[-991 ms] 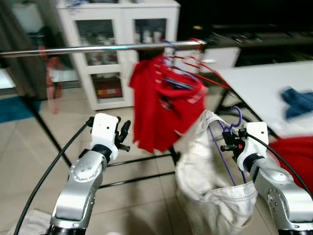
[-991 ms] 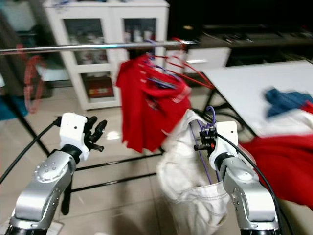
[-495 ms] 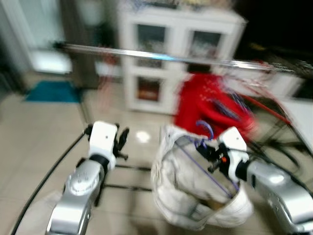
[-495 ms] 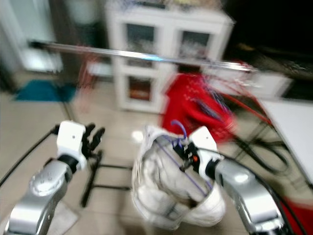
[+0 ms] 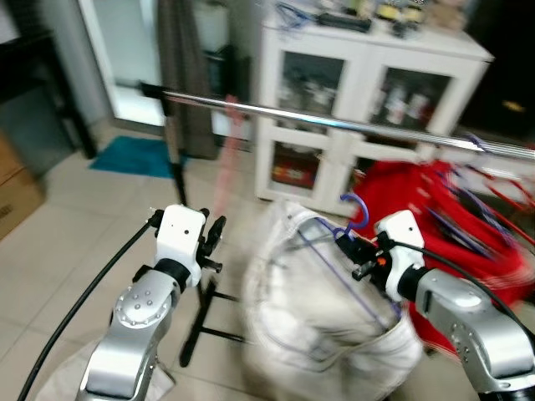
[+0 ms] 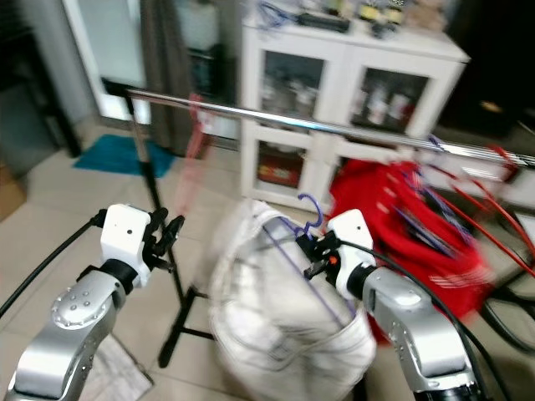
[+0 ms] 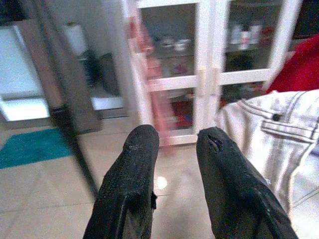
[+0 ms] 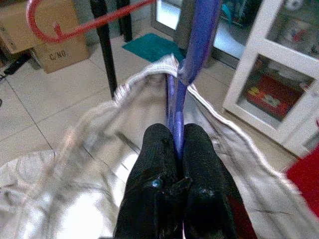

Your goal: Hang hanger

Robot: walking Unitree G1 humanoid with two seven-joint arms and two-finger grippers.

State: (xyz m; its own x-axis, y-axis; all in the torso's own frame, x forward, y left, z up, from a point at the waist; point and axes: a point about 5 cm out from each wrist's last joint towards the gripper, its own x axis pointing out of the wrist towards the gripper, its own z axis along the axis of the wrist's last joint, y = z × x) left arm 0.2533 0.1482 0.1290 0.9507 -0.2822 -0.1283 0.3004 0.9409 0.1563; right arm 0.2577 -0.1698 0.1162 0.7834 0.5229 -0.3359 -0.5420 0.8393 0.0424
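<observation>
We see a long rail [image 5: 334, 124] in front of a white cabinet [image 5: 368, 100]. Red clothes [image 5: 451, 217] hang on the rail at our right. White jeans [image 5: 326, 317] hang on a purple hanger [image 5: 355, 213], below the rail and not on it. Our right gripper [image 8: 175, 144] pinches the hanger's neck, its fingers pressed tight on it. Our left gripper [image 7: 174, 144] holds nothing, and its fingers [image 7: 134, 169] are a little apart.

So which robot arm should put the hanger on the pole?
Probably the right. The right gripper is shut on the purple hanger carrying the white garment, just below the metal rail. The left gripper holds nothing.
</observation>
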